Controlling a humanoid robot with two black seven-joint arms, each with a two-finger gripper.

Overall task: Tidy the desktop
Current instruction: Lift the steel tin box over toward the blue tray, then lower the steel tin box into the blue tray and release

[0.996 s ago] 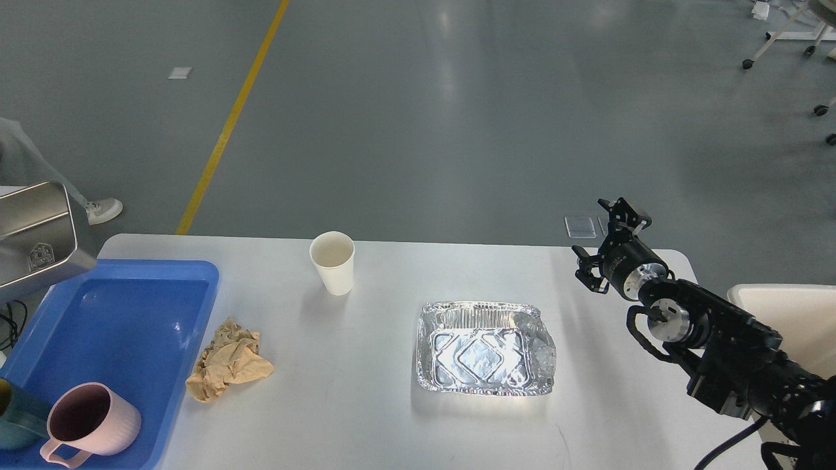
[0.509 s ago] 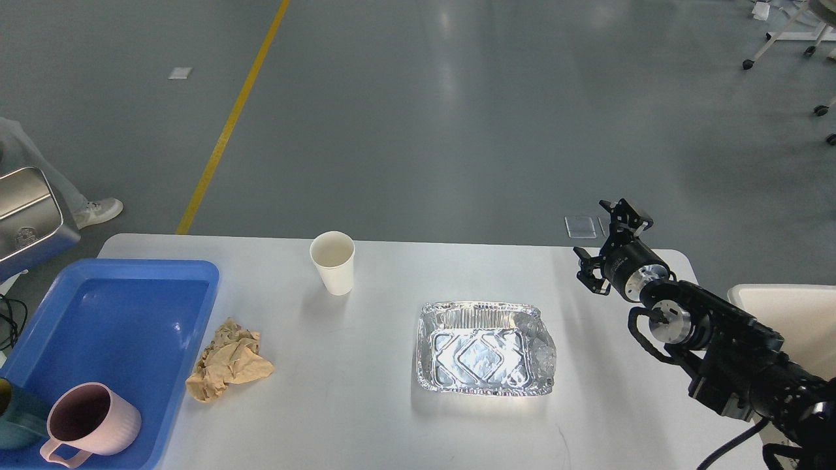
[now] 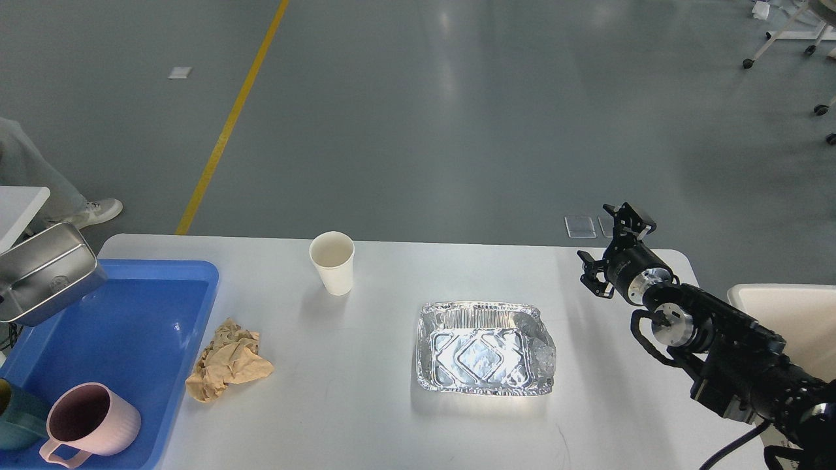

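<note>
The white desktop (image 3: 366,418) holds a white paper cup (image 3: 333,262) at the back, a crumpled brown paper (image 3: 228,360) left of centre and an empty foil tray (image 3: 483,349) in the middle. My right gripper (image 3: 612,246) is open and empty, hovering over the desktop's back right corner, right of the foil tray. An open steel box (image 3: 46,273) hangs tilted over the back left corner of the blue tray (image 3: 150,307). What holds it is out of view. My left gripper does not show.
The blue tray holds a pink mug (image 3: 91,423) and a teal cup (image 3: 14,418) at its near end. A cream-white bin (image 3: 793,316) stands off the desktop's right edge. A person's leg and shoe (image 3: 98,210) are on the floor at the far left.
The steel box moved slightly left and up, then came back lower over the blue tray's back left corner. My right gripper drifted slightly right and down.
</note>
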